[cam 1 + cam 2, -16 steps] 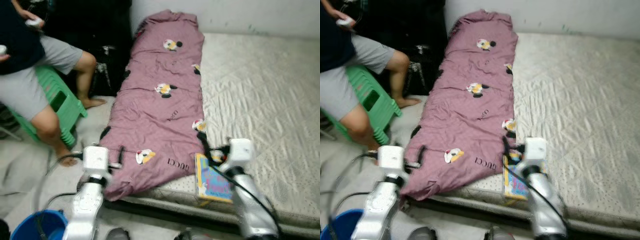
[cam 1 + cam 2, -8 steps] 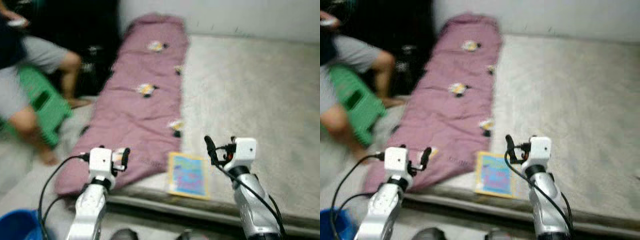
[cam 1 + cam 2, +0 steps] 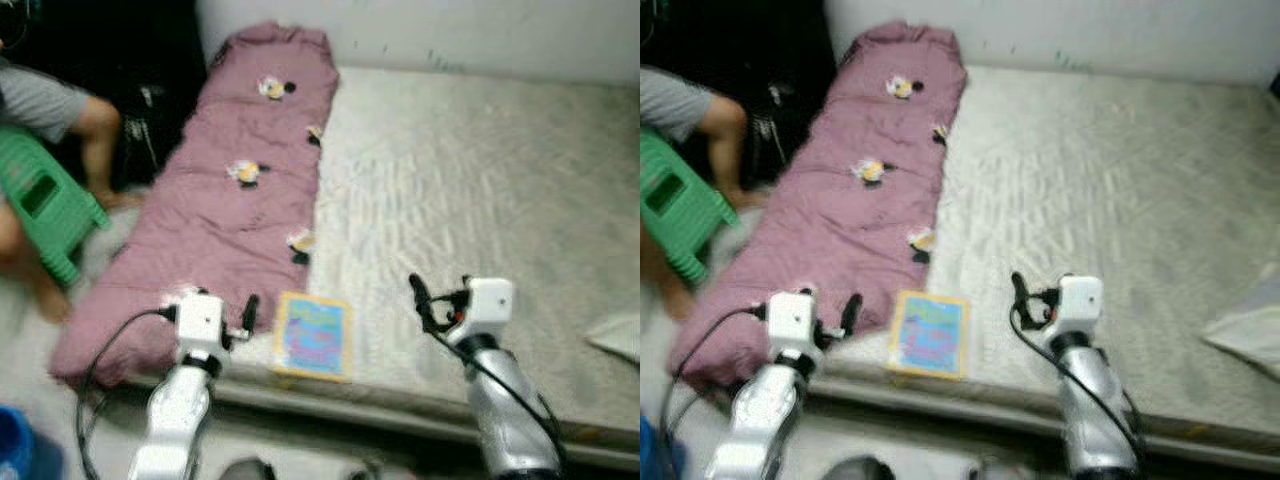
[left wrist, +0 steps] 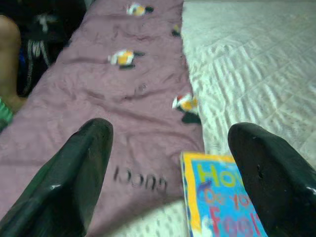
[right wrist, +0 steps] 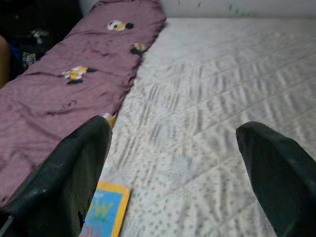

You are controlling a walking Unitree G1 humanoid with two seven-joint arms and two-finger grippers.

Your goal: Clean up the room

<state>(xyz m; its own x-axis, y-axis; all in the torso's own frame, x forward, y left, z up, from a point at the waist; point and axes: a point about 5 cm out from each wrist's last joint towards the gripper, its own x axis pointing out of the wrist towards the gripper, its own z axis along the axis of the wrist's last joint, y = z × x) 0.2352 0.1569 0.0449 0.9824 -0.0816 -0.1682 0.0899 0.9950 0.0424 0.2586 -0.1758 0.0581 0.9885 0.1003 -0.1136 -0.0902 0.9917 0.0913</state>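
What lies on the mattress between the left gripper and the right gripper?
In the left eye view, a colourful book lies between the left gripper and right gripper, at the mattress edge beside the purple blanket.

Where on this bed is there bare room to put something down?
The wide quilted mattress is free between the purple blanket and a pale fabric corner at its right edge. Crowded: the blanket strip along the left and the book at the near edge.

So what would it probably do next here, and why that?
Probably keep moving right along the bed, past the book, which lies flat at the mattress edge beside the purple blanket. Both grippers are open and empty; the earlier pictures already show it moving that way, with the arms held much the same.
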